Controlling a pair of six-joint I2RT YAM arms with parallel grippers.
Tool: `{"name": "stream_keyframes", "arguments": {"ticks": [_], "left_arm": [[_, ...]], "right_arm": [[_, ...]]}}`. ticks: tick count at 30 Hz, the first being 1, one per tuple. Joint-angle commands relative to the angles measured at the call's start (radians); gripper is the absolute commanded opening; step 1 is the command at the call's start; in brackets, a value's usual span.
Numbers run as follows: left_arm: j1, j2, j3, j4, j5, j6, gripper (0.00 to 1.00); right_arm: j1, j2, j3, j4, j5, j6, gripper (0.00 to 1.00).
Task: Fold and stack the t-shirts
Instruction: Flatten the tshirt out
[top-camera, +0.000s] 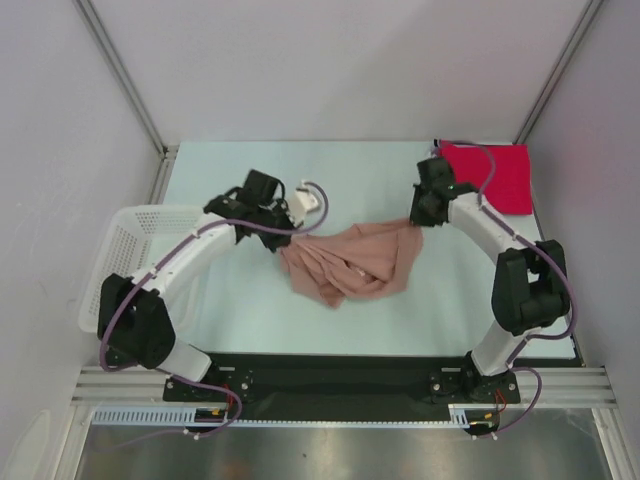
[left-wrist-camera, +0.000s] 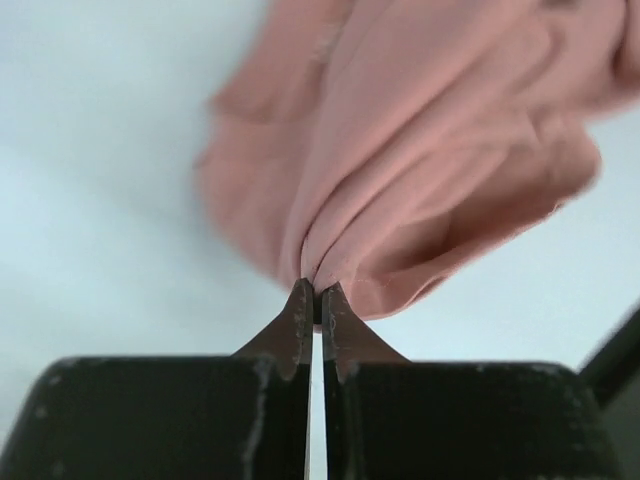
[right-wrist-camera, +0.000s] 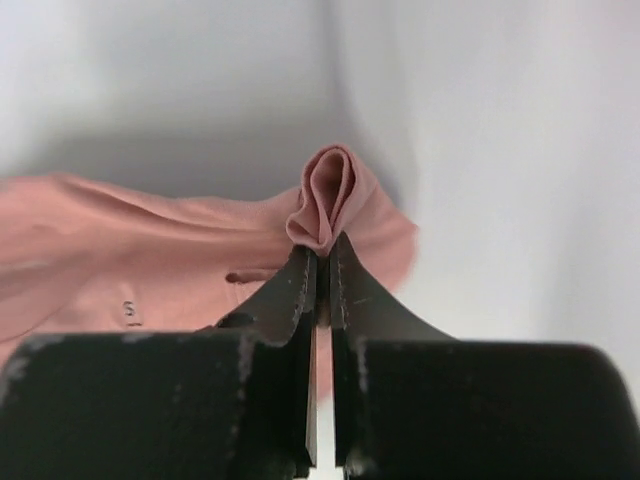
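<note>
White arms, black joints, purple cables

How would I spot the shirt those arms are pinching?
On the pale table, between the white basket at left and the folded red t-shirt in the far right corner, lies the dusty-pink t-shirt. Unlike the red one, it is crumpled, pinched by the left gripper and right gripper.

I see bright, diffuse light from above; faint soft shadows on table. Left wrist view: pink t-shirt blurry. Right wrist: grey shadow behind it.
</note>
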Motion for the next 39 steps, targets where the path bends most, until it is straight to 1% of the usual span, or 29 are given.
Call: {"name": "stream_keyframes", "arguments": {"ticks": [1,2,3,4,5,6,7,9,11,13,15,17,18,19,20,21,23,24,26,28,29,31,32,34,35,36,37,38,39], "left_arm": [[0.117,-0.049,0.203,-0.011,-0.057,0.053,0.0],[0.174,-0.043,0.248,-0.011,-0.065,0.059,0.0],[0.205,-0.029,0.299,-0.005,-0.071,0.06,0.0],[0.235,-0.014,0.408,-0.002,-0.071,0.056,0.0],[0.293,0.005,0.47,-0.005,-0.069,0.048,0.0],[0.32,0.046,0.533,-0.008,-0.072,0.033,0.0],[0.344,0.063,0.648,-0.005,-0.075,0.022,0.0],[0.41,0.109,0.797,0.003,-0.08,-0.007,0.0],[0.458,0.126,0.863,0.024,-0.083,-0.018,0.0],[0.475,0.119,0.883,0.037,-0.054,-0.004,0.0],[0.478,0.097,0.83,0.063,-0.017,0.031,0.0],[0.476,0.039,0.66,0.099,0.036,0.066,0.0],[0.476,0.01,0.582,0.122,0.075,0.112,0.0],[0.478,-0.019,0.408,0.15,0.089,0.132,0.0],[0.476,-0.076,0.315,0.215,0.096,0.166,0.0],[0.475,-0.098,0.158,0.236,0.11,0.189,0.0],[0.475,-0.137,0.021,0.273,0.115,0.226,0.0],[0.473,-0.144,-0.089,0.273,0.119,0.27,0.0],[0.47,-0.147,-0.181,0.27,0.116,0.327,0.02],[0.461,-0.142,-0.279,0.252,0.103,0.373,0.07],[0.45,-0.142,-0.304,0.233,0.095,0.416,0.18],[0.44,-0.142,-0.35,0.195,0.087,0.453,0.31],[0.434,-0.145,-0.353,0.125,0.098,0.494,0.42],[0.432,-0.151,-0.332,0.034,0.128,0.531,0.49],[0.432,-0.155,-0.319,-0.061,0.164,0.568,0.54],[0.432,-0.158,-0.286,-0.112,0.179,0.585,0.56],[0.432,-0.156,-0.266,-0.203,0.196,0.602,0.57],[0.432,-0.155,-0.244,-0.241,0.228,0.622,0.58],[0.432,-0.148,-0.212,-0.259,0.236,0.619,0.58]], "right_arm": [[-0.083,-0.083,0.235,0.066,-0.156,0.005,0.0],[-0.102,-0.074,0.286,0.072,-0.191,0.02,0.0],[-0.134,-0.054,0.388,0.091,-0.225,0.027,0.0],[-0.148,-0.042,0.433,0.104,-0.234,0.031,0.0],[-0.157,-0.031,0.475,0.115,-0.241,0.037,0.0],[-0.178,-0.02,0.524,0.129,-0.263,0.062,0.0],[-0.189,0.002,0.602,0.135,-0.28,0.074,0.0],[-0.209,0.019,0.674,0.147,-0.316,0.105,0.0],[-0.211,0.026,0.74,0.152,-0.325,0.109,0.0],[-0.208,0.014,0.735,0.169,-0.34,0.114,0.0],[-0.208,-0.042,0.638,0.207,-0.351,0.117,0.0],[-0.203,-0.132,0.528,0.252,-0.36,0.14,0.0],[-0.2,-0.173,0.374,0.31,-0.368,0.146,0.0],[-0.192,-0.209,0.301,0.336,-0.362,0.152,0.0],[-0.162,-0.239,0.215,0.359,-0.35,0.151,0.0],[-0.146,-0.303,0.092,0.377,-0.309,0.149,0.0],[-0.107,-0.365,-0.036,0.387,-0.261,0.154,0.0],[-0.093,-0.42,-0.16,0.402,-0.227,0.16,0.0],[-0.076,-0.474,-0.265,0.414,-0.201,0.194,0.0],[-0.053,-0.532,-0.407,0.421,-0.181,0.211,0.0],[-0.042,-0.546,-0.452,0.416,-0.172,0.226,0.0],[-0.022,-0.577,-0.558,0.399,-0.144,0.25,0.0],[-0.02,-0.586,-0.589,0.395,-0.144,0.26,0.0],[-0.02,-0.614,-0.638,0.359,-0.144,0.287,0.04],[-0.022,-0.625,-0.667,0.341,-0.144,0.293,0.06],[-0.022,-0.638,-0.681,0.288,-0.105,0.3,0.1],[-0.022,-0.655,-0.69,0.261,-0.094,0.312,0.15],[-0.024,-0.693,-0.71,0.238,-0.087,0.317,0.17],[-0.03,-0.736,-0.718,0.189,-0.072,0.332,0.23]]}}
